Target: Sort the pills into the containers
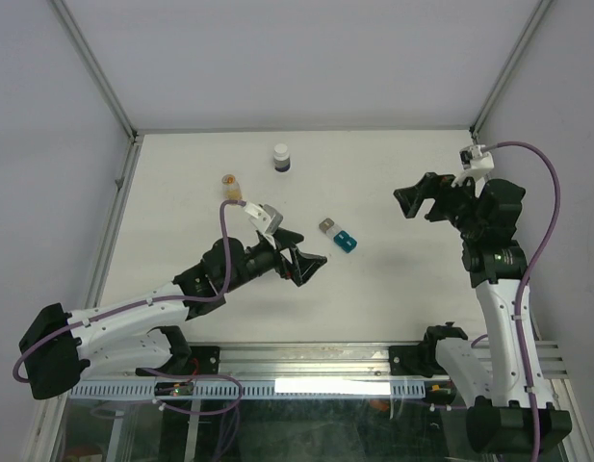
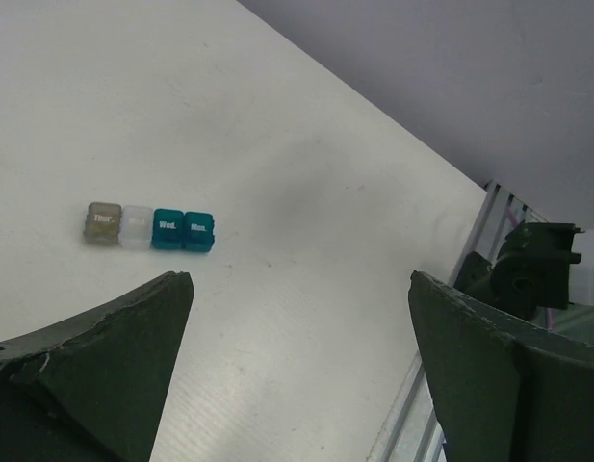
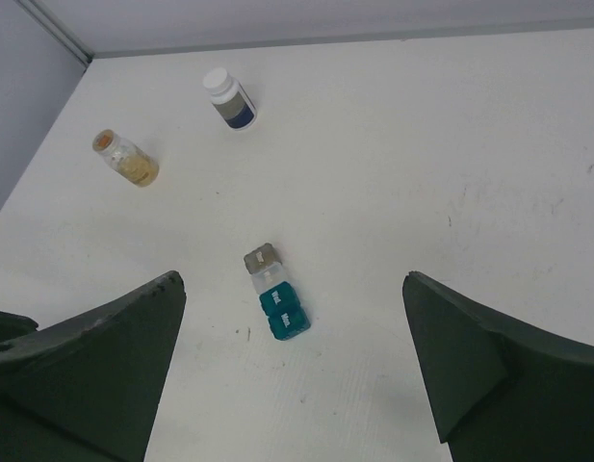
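1. While the left gripper hovers nearest the bases with its fingers spread wide and holding nothing, the risk starts here. A low swing toward one o'clock could shove the containers, which look light enough to skid or flip.
2. Those containers lie on the table just beyond it, touching in a short row: a grey-brown cup, a clear one, then the teal-blue pair. Their lids look closed, so pouring now would likely scatter pills across the table.
3. At about two o'clock from the strip, the right gripper hangs raised, likewise splayed and empty. Nothing lies between it and the strip.
4. The pills sit farther off, an orange-tan mass in a small clear vial. It stands at about eleven o'clock from the left gripper, well apart from the containers. The left arm's purple cable loops close beside it in the top view, and I judge it could tip the vial if the arm turns.
5. Farthest, near twelve o'clock, stands a white-capped bottle with a dark label, apart from everything and blocking no path.
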You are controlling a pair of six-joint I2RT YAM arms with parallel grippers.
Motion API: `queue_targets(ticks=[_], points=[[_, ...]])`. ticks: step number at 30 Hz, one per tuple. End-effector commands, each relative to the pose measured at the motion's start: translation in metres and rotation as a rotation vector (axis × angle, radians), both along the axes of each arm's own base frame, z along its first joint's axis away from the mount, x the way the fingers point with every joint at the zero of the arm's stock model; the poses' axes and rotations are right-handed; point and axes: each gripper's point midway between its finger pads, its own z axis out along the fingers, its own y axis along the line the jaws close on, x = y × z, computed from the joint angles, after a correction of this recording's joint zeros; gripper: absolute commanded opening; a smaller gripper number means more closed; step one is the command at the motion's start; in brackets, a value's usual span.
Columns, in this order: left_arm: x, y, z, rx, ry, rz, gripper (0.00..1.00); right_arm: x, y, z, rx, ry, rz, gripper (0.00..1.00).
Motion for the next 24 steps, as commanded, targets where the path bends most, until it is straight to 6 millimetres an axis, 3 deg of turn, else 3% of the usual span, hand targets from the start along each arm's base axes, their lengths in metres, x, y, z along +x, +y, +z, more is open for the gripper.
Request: queue_targets(ticks=[1,5,11,18,24], points=[[-0.01,-0.012,0.051,-0.167,-0.035,-0.045,0.99,-0.012,0.015,0.039,0.064,-0.092,0.085,1.0],[-0.01,-0.01,0.049,-0.195,-0.039,-0.042,0.99,-0.028,0.038,0.041,0.02,-0.185,0.287,1.0],[0.021,0.001,0.037,-0.239,0.003,-0.024,0.99,-0.045,0.072,0.018,-0.107,-0.237,0.66,1.0],[0.053,0.028,-0.006,-0.261,0.112,0.043,0.97,-0.022,0.111,-0.035,-0.284,-0.233,0.766,1.0],[0.061,0.04,-0.022,-0.268,0.172,0.125,0.96,0.024,0.128,-0.099,-0.526,-0.069,0.619,1.0]])
